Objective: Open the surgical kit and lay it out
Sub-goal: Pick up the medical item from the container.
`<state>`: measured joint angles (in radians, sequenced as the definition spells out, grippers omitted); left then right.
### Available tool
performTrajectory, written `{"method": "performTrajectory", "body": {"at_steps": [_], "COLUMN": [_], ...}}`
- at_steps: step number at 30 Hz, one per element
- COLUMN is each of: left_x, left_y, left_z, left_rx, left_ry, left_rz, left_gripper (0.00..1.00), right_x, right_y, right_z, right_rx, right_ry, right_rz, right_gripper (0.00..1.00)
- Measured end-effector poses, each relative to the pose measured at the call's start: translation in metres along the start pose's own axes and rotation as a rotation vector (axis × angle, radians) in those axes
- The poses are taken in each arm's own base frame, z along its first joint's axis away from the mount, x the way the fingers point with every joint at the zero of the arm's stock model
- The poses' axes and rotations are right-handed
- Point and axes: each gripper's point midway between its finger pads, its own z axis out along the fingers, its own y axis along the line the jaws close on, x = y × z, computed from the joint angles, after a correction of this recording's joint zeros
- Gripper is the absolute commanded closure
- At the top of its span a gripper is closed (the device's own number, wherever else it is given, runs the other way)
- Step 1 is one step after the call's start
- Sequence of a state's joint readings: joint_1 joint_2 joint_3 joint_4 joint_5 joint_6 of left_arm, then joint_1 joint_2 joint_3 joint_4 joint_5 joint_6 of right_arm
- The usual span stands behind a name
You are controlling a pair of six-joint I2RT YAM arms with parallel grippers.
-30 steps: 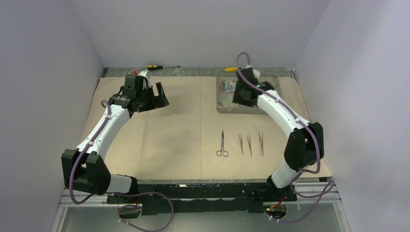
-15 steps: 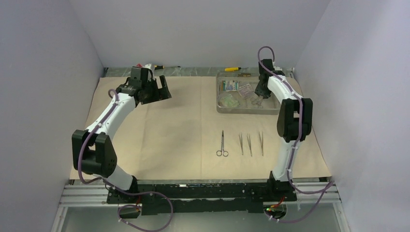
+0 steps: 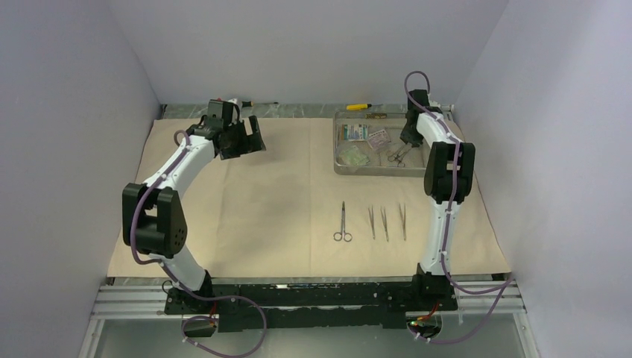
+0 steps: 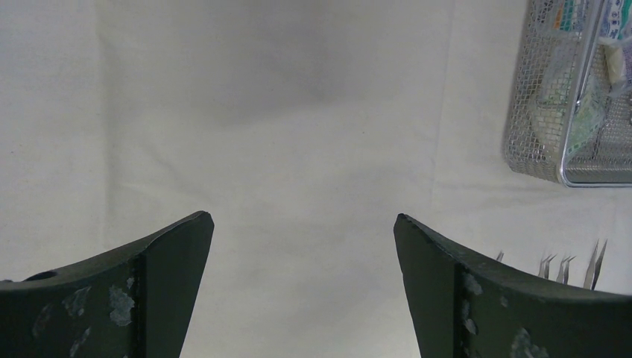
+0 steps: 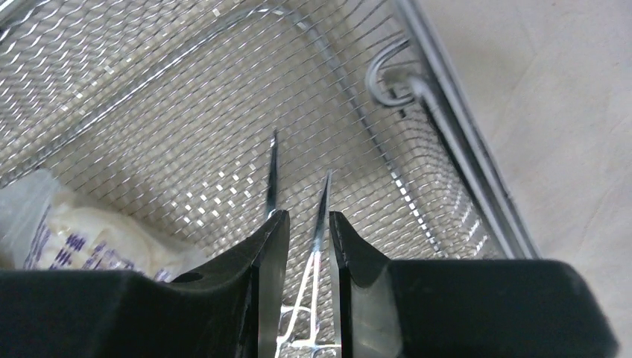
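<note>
Right arm has swung upright since a second ago, and its right gripper [image 5: 305, 220] went from mid-tray to the right part of the rectangular silver wire-mesh tray [image 3: 335, 153]. Left arm pulled its elbow in; left gripper [image 4: 302, 224] barely shifted. Right jaws are part open above two slim steel instruments [image 5: 272, 179], tips poking past the fingers. Neither is pinched yet; clamps or scissors, can't tell. Left jaws are spread wide, holding nothing, over the large beige wrap cloth [image 3: 261, 201], well left of the tray. Step in hand, my read: grip an instrument and lift it out. Go straight up, clear of the mesh wall and the wire handle loop [image 5: 370, 74], then lay it parallel beside the steel scissors [image 3: 342, 222] and three steel tweezers [image 3: 384, 223] already rowed on the cloth. Tray holds both instruments plus three small printed packets [image 3: 356, 133] in its left half.
</note>
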<state>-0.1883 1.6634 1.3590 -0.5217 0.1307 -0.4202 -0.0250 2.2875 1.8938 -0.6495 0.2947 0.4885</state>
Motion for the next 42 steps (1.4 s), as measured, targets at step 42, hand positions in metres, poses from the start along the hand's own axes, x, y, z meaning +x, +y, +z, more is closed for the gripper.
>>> {"method": "performTrajectory", "body": {"at_steps": [42], "left_x": [0.004], "left_y": [-0.002], "left_z": [0.022], "left_rx": [0.046], "left_ry": [0.066], "left_rz": [-0.081], "left_gripper": [0.04], "right_x": [0.012], "right_y": [-0.014], "right_z": [0.011], "right_rx": [-0.055], "right_ry": [0.134], "right_rz": [-0.147], "right_gripper": [0.82]}}
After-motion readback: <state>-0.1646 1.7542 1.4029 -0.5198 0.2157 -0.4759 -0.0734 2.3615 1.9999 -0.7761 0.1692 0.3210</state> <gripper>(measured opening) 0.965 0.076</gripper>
